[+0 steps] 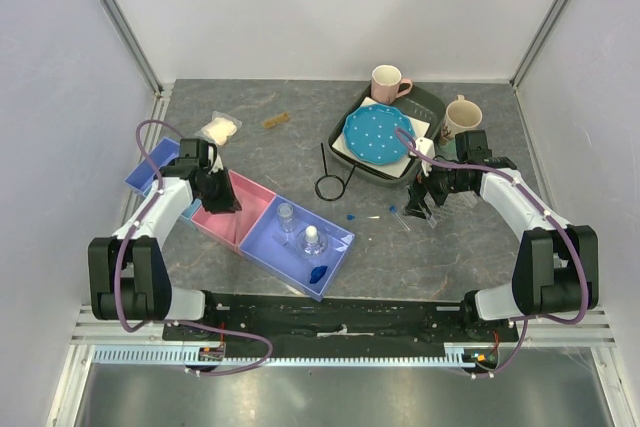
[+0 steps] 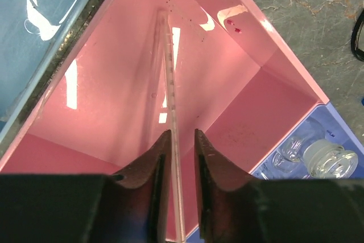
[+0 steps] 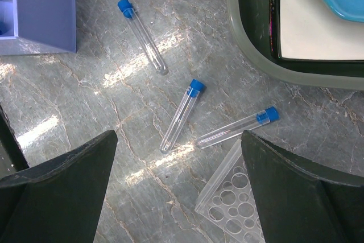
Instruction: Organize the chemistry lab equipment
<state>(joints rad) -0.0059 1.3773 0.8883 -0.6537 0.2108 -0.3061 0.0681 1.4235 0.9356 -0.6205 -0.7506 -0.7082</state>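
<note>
1. The thin stick [image 2: 170, 83] lies diagonally in the pink tray [image 2: 239, 123]. Its far end reaches the far corner, and its near end runs back between the fingers of the left tool [image 2: 181, 136].
2. The stick's long axis points straight away from the tool, at a slant to the tray's sides. By my reading, letting go calls for no turning, only a straight lift clear.
3. The left tool's jaws stand a narrow gap apart. The stick sits against one finger and a sliver of pink shows beside the other, so I cannot tell whether it is pinched or already free.
4. Just beside the pink tray, the lilac tray [image 1: 262, 247] holds the clear little bottles [image 2: 318, 157].
5. Across the desk [image 3: 114, 83], the right tool [image 3: 179, 135] is spread wide and holds nothing. It hovers over three blue-capped tubes [image 3: 181, 115] lying flat on differing headings, with the clear tube rack [image 3: 230, 203] just beside them. The right arm is plainly the nearer to these.
</note>
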